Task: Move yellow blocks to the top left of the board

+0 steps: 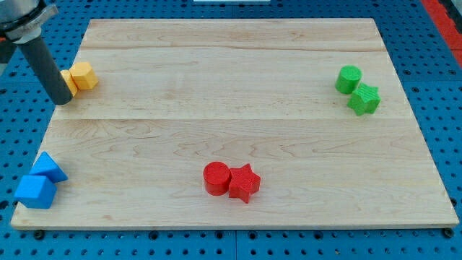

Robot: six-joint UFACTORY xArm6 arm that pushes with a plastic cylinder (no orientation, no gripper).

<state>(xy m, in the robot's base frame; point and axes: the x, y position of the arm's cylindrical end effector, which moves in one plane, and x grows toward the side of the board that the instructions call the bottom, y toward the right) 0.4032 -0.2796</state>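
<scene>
Two yellow blocks sit together near the board's upper left edge: a yellow hexagonal block (85, 75) and a second yellow block (68, 81), partly hidden behind my rod. My tip (63, 100) rests at the left edge of the board, just below and left of the yellow blocks, touching or nearly touching the hidden one. The dark rod rises up and to the left out of view.
A green cylinder (348, 78) and green star (364, 99) sit at the right. A red cylinder (216, 178) and red star (244, 183) sit at the bottom middle. Two blue blocks (48, 167) (35, 191) sit at the bottom left corner. The wooden board (231, 123) lies on a blue pegboard.
</scene>
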